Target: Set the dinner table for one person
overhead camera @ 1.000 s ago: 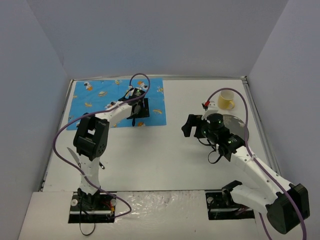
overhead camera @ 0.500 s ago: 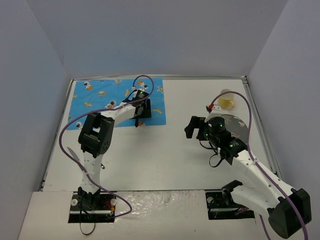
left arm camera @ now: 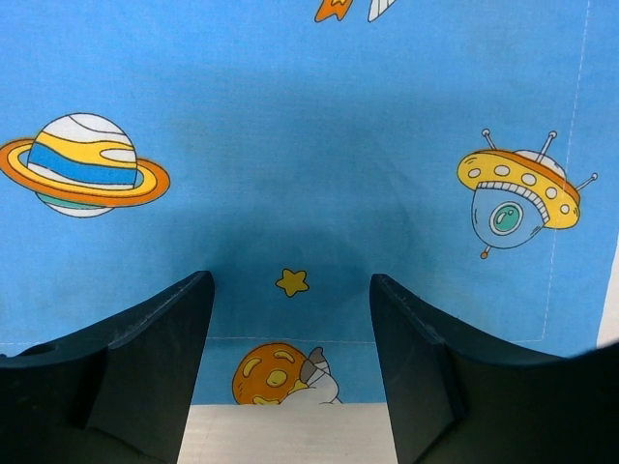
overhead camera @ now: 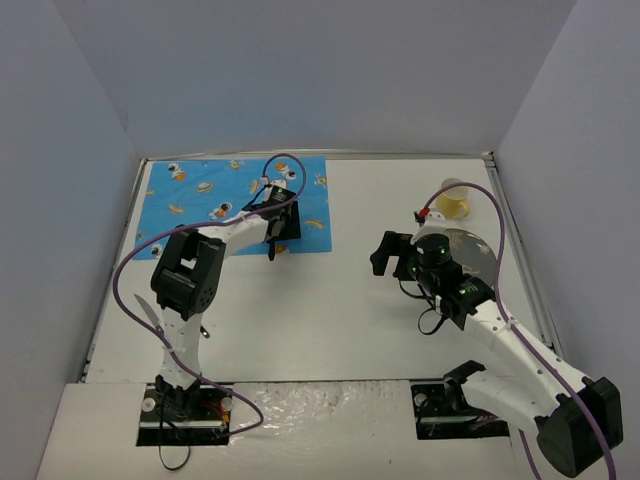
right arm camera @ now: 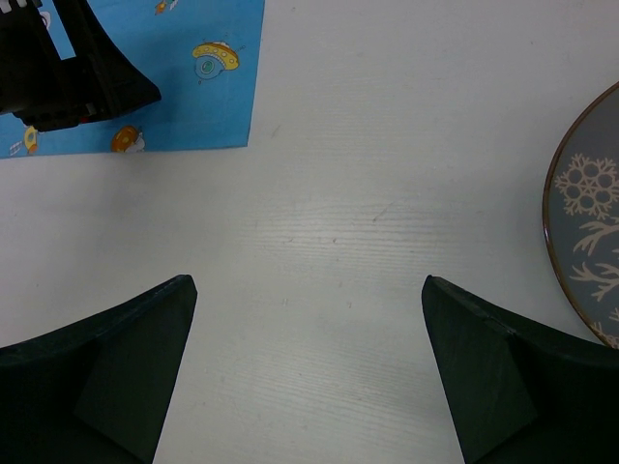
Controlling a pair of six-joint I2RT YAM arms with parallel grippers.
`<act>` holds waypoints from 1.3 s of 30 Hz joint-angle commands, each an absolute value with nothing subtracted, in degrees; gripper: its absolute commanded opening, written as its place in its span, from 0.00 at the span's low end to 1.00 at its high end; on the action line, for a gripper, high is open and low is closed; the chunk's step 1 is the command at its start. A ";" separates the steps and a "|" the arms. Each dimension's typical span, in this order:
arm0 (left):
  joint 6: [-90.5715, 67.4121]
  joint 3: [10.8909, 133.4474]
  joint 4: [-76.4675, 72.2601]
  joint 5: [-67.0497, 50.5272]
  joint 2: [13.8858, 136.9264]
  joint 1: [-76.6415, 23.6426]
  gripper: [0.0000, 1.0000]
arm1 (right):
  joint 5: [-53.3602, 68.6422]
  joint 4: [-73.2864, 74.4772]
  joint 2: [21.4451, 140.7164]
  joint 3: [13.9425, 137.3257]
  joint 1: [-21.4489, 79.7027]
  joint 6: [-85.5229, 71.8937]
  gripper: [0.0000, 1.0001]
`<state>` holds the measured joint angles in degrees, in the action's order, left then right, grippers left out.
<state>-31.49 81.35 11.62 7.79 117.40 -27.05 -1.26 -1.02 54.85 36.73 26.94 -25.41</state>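
The right arm had shifted slightly, partly hiding the yellow cup (overhead camera: 452,205). The dinner table (overhead camera: 330,330) spread beneath both arms, with the blue mat (overhead camera: 190,205) at its far left. The right gripper (right arm camera: 309,290) gaped wide and empty over bare tabletop beside the plate (right arm camera: 590,222). The left gripper (left arm camera: 290,290) hung partly open and empty over the mat's near edge.

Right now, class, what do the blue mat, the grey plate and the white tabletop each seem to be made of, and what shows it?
Mat: printed woven cloth, matte; a stitched hem runs along its edges.
Plate: probably glazed ceramic or melamine, smooth, with a thin dark rim and a snowflake pattern.
Tabletop: likely white-coated wood or laminate; faint grain lines show.
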 commanded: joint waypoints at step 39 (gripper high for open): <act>-29.52 86.82 29.51 5.26 96.55 -27.77 0.91 | -10.07 -2.68 58.06 37.92 18.49 -35.23 1.00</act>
<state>-30.73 83.55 27.05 6.27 108.61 -27.42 -6.33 -1.06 57.89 36.74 24.12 -29.48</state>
